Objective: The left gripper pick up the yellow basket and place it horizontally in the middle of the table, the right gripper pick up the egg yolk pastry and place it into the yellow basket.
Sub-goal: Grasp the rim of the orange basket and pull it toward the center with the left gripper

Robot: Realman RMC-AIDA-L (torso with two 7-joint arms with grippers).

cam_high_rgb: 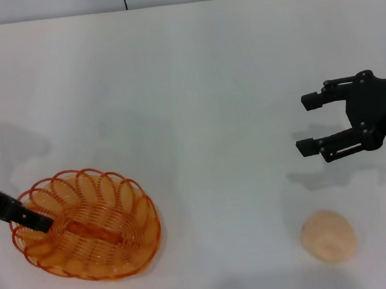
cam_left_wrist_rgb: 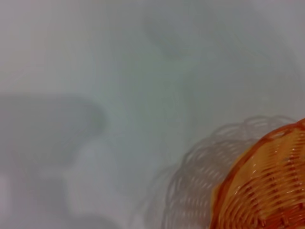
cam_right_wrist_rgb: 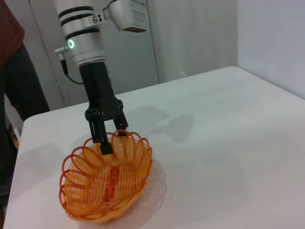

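My left end effector (cam_right_wrist_rgb: 106, 143) is down at the yellow basket (cam_high_rgb: 85, 225), its two black fingers spread wide over the looped rim on the side away from the egg yolk pastry (cam_high_rgb: 328, 236). From the right wrist view I judge the rim wire is between them, one finger reaching inside the bowl, the other just outside. The basket looks level, and its underside seems to touch the table (cam_high_rgb: 193, 82); whether it has left the surface I cannot tell. Taking it by the rim makes sense to me: the wall is open wire, thin enough to pinch, and the shallow oval has no handle.

My right end effector (cam_high_rgb: 308, 123) hangs well apart from the basket, fingers spread wide with nothing between them, above the table and a little beyond the pastry. I read that as waiting until the basket is set down.

The basket is glossy orange-yellow wire, see-through, with a scalloped rim of loops and closer ribs across its floor. The pastry is a smooth, matte, pale beige dome, far smaller than the basket. The table is plain, flat white.
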